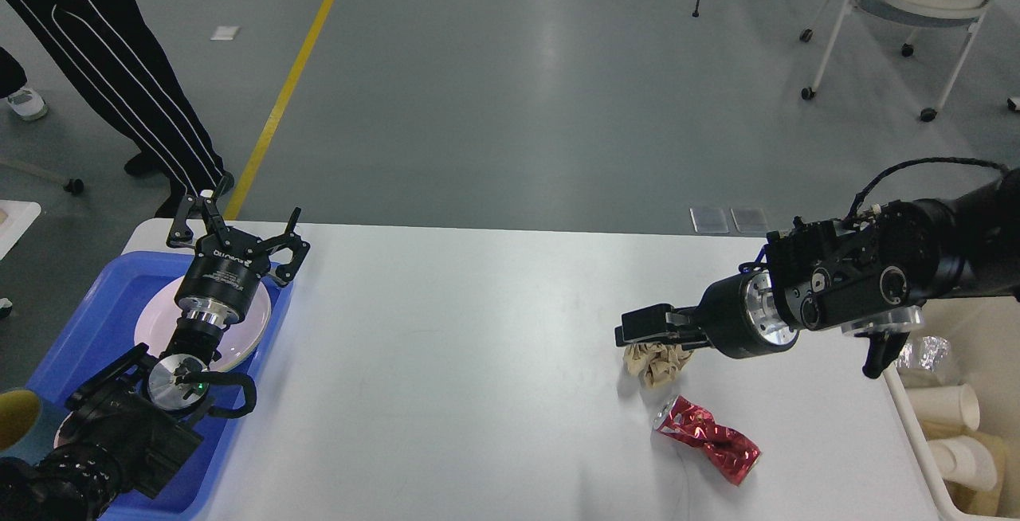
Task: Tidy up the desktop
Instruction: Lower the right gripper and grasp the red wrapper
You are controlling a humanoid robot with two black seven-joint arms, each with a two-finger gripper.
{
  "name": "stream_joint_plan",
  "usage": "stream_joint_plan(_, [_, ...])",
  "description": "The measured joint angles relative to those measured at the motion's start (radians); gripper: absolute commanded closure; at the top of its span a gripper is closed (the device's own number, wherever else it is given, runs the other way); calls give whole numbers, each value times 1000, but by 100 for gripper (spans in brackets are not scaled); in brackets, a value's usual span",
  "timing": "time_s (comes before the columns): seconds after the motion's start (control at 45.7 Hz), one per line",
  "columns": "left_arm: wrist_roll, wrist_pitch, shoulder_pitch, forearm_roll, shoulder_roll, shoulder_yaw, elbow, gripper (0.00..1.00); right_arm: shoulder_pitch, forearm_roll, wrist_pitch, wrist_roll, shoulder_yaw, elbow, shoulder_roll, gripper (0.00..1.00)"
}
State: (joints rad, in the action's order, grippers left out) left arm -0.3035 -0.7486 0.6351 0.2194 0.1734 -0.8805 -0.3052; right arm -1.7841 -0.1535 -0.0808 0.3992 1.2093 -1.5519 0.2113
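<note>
The white desktop (478, 362) carries a crumpled brown paper ball (660, 363) and a crushed red can (709, 441) at the right. My right gripper (637, 330) reaches in from the right and is held well above the desktop, hiding part of the paper ball. It is seen side-on, so I cannot tell whether its jaws are open or whether it touches the paper. My left gripper (237, 226) is open and empty, above the far edge of the blue tray (88, 322).
A white plate (251, 322) lies in the blue tray under my left wrist. An off-white bin (916, 433) at the right table edge holds paper cups (944, 405) and foil (916, 354). A person's legs (119, 67) stand behind the left corner. A chair (900, 3) stands far right.
</note>
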Motion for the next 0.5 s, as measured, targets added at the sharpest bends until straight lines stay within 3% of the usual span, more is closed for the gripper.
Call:
stream_joint_plan(0.219, [0, 0, 0, 0, 0, 0, 0, 1, 98, -215, -227, 41, 118, 47, -104, 0])
stream_joint_plan(0.504, [0, 0, 0, 0, 0, 0, 0, 1, 205, -272, -240, 43, 217, 151, -223, 0])
